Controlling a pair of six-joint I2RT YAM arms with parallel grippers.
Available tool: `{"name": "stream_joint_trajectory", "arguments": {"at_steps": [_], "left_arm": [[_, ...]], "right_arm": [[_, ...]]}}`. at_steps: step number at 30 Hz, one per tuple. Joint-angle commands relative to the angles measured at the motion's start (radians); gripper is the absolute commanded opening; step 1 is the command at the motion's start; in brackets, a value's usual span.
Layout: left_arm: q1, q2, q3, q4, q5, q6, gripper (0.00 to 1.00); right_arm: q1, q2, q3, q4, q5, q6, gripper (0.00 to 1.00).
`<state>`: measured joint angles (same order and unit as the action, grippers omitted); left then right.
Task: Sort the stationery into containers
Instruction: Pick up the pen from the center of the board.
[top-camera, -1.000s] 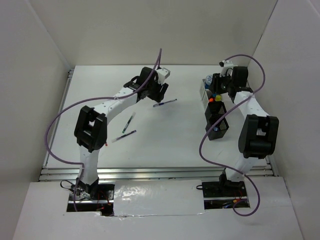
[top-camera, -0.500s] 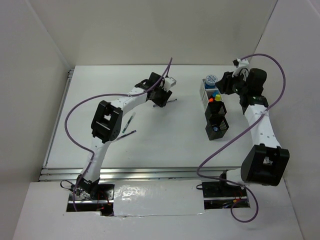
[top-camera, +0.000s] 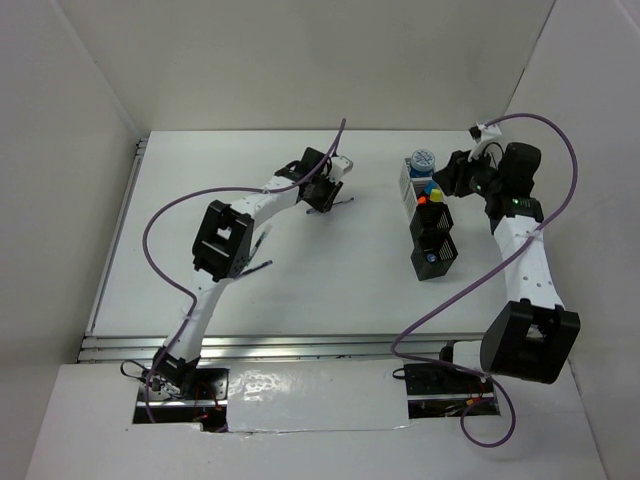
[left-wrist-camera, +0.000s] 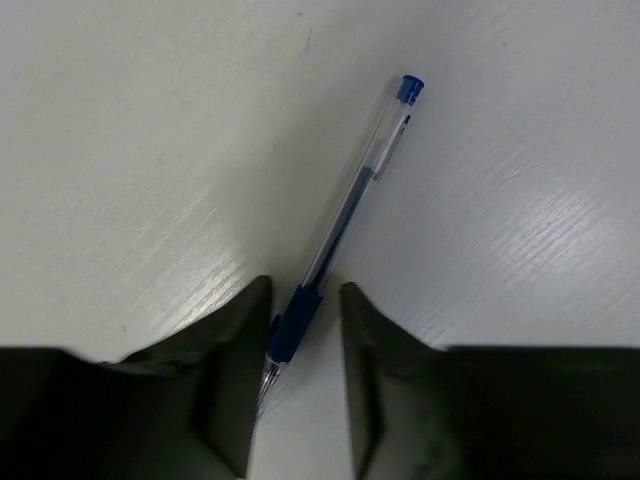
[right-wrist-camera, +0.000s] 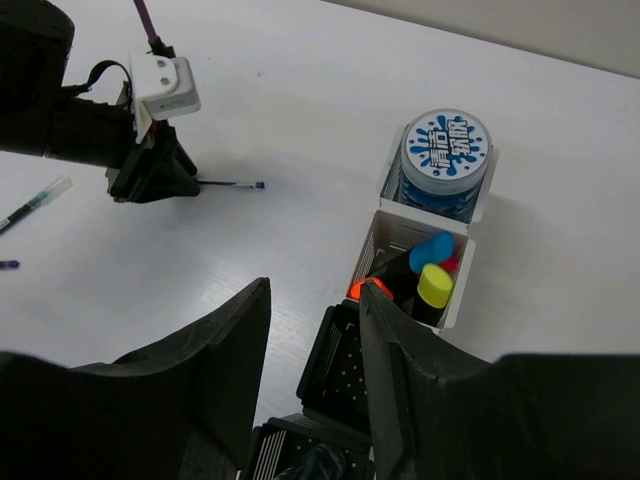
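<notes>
Status as we read it: past halfway. Tape roll sits in the white mesh bin, just ahead and to the left of the right fingers. Highlighters stand in the neighbouring bin, just ahead of those fingertips, with blue, yellow, orange and pink-red caps showing. Black bins show in the gap between the right fingers, below them. We can't tell what is in them, if anything. We can't make out a clear bottle.

Right fingers are spread with nothing between them, hovering above the bin row.

Pens are what's left. We count three on the table, none binned. The blue-capped pen is the one being worked. Its rubber grip lies in the gap between the left fingers, and the barrel and cap run out ahead of the tips, angled right. Left fingers are spread, straddling the pen at table level, and we don't see them pinching it. Second pen and third pen lie well behind the left fingers, back along the arm and close beside it in the top view.

Our call: close, lift and carry to the bins, then the same for the other two.

Surface is a white matte table, with faint grain, small scuffs and soft glare in the left wrist view. Room has plain white walls on three sides, a metal rail along the table's left and near edges, and purple cables looping off both arms.
</notes>
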<state>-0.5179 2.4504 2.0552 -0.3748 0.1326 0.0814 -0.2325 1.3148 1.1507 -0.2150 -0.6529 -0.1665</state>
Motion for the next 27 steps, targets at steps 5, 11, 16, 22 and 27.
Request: {"name": "stream_joint_trajectory", "arguments": {"at_steps": [5, 11, 16, 22, 27], "left_arm": [[0.001, -0.03, -0.021, -0.104, 0.016, -0.063, 0.15], [0.044, -0.244, -0.199, -0.029, 0.243, -0.299, 0.0], [0.027, -0.462, -0.249, -0.077, 0.195, -0.713, 0.0], [0.036, -0.646, -0.493, -0.026, 0.346, -0.979, 0.0], [0.053, -0.671, -0.611, 0.051, 0.493, -1.022, 0.0]], "right_arm": [[0.001, -0.052, 0.003, -0.026, -0.062, -0.071, 0.47], [0.051, -0.057, 0.052, -0.102, -0.122, -0.125, 0.47], [0.168, -0.127, 0.04, -0.142, -0.123, -0.28, 0.48], [0.405, -0.247, -0.02, -0.266, -0.145, -0.635, 0.51], [0.597, -0.377, -0.216, -0.201, -0.105, -0.942, 0.55]]}}
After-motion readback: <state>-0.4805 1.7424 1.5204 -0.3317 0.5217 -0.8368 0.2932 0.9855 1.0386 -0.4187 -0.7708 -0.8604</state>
